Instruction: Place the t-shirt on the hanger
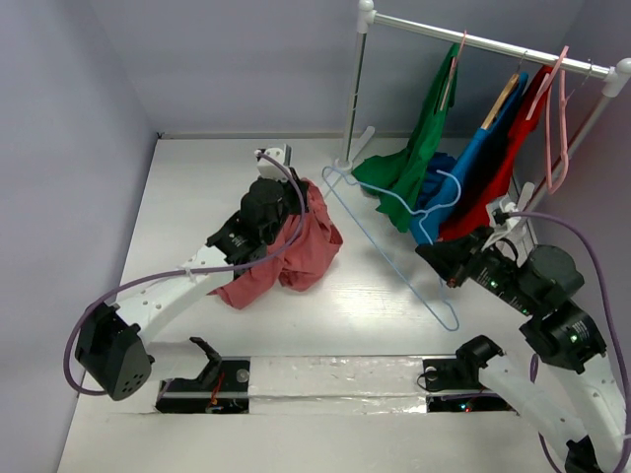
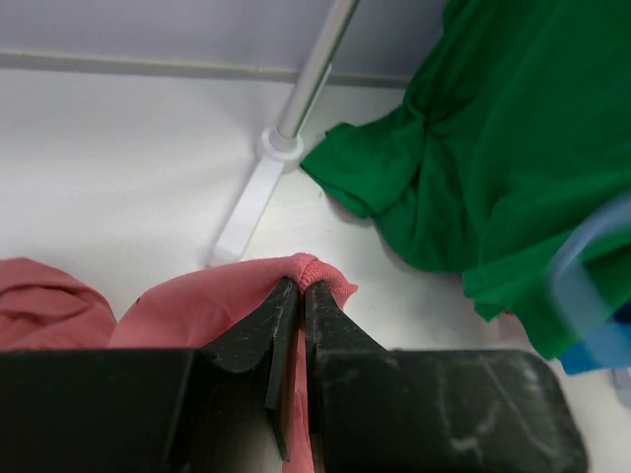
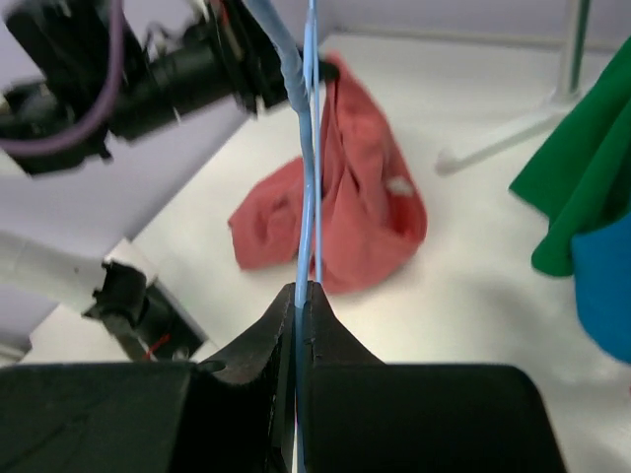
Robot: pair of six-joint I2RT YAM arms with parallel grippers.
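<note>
The red t-shirt [image 1: 296,246] hangs bunched from my left gripper [image 1: 292,210], which is shut on its ribbed collar [image 2: 314,268] and holds it up, with the lower part resting on the table. The light-blue wire hanger [image 1: 394,236] stretches from the rack foot to my right gripper [image 1: 432,254], which is shut on its wire [image 3: 306,197]. In the right wrist view the t-shirt [image 3: 360,212] lies behind the wire, and the left arm [image 3: 148,69] is at top left.
A white clothes rack [image 1: 493,44] at the back right carries green [image 1: 419,138], blue [image 1: 483,163] and red [image 1: 513,148] shirts on hangers and an empty pink hanger [image 1: 558,118]. Its foot [image 2: 251,202] lies just beyond the left gripper. Walls close in left and back.
</note>
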